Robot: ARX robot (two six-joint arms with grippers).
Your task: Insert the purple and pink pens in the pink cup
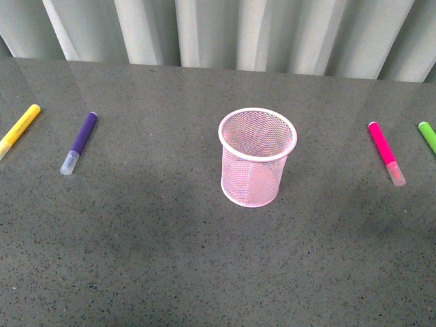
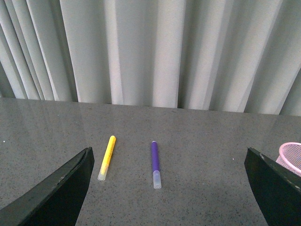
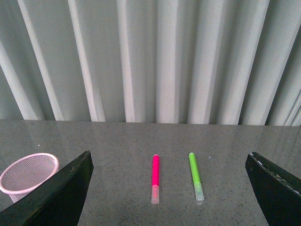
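Poised with both pairs of black fingers [image 2: 56,193] spread wide and empty, left gripper [image 2: 168,162] facing the purple-barrelled, clear-capped marker [image 1: 82,139] lying left of the upright pale pink wire-mesh cup [image 1: 252,177], right gripper [image 3: 169,160] facing the magenta-pink marker [image 1: 383,148] opposite, probably for picking up the nearer pen on each side.

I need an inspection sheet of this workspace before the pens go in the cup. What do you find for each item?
Surface: dark grey speckled table.
Job's things: pink cup upright at centre, looks empty; purple pen lies left of it, pink pen right, both apart from it.
Clutter: yellow marker far left, green marker far right.
Grippers: left gripper and right gripper open, holding nothing.
Cables: nothing seen.
Surroundings: pale pleated curtain behind the table.
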